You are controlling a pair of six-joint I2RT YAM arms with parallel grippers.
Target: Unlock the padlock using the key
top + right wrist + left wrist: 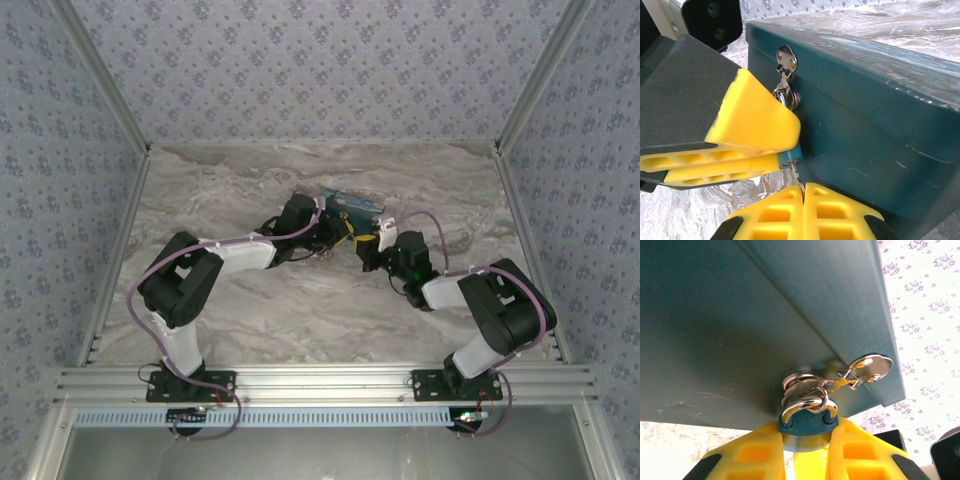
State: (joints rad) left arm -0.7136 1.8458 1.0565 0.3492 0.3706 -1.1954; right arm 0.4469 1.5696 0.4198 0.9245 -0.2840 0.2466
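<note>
The left tool (806, 439) is squeezing the little padlock (807, 423) on the box (740, 315). The right tool (803, 195) is pinching the thin, stiff key (797, 172) under it, likely slippery, best held by its flat end.

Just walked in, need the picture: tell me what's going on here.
The left tool grips the small blue padlock hanging from the hasp on the teal box. The right tool, shut on the key, holds its thin blade up at the padlock's underside. The shackle looks closed, so it is not yet unlocked.
</note>
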